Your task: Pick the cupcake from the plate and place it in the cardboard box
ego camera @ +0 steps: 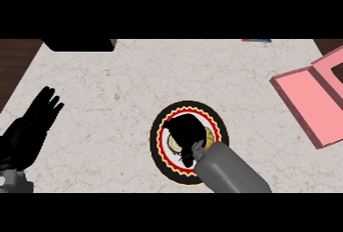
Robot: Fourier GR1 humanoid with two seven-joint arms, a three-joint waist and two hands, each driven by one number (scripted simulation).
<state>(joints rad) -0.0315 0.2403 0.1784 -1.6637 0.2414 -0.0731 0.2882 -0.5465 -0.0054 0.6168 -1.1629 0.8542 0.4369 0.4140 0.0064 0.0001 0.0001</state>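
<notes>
Our right hand [184,129] lies dark over the middle of the plate [158,136], just toward 6 o'clock of the centre of the table [107,90]. The cupcake is partly hidden under it, and we cannot tell how its fingers stand. At 8 o'clock the left hand [30,129] rests, fingers straight and slightly spread. At 3 o'clock the pink box [315,106] is cut off by the edge.
</notes>
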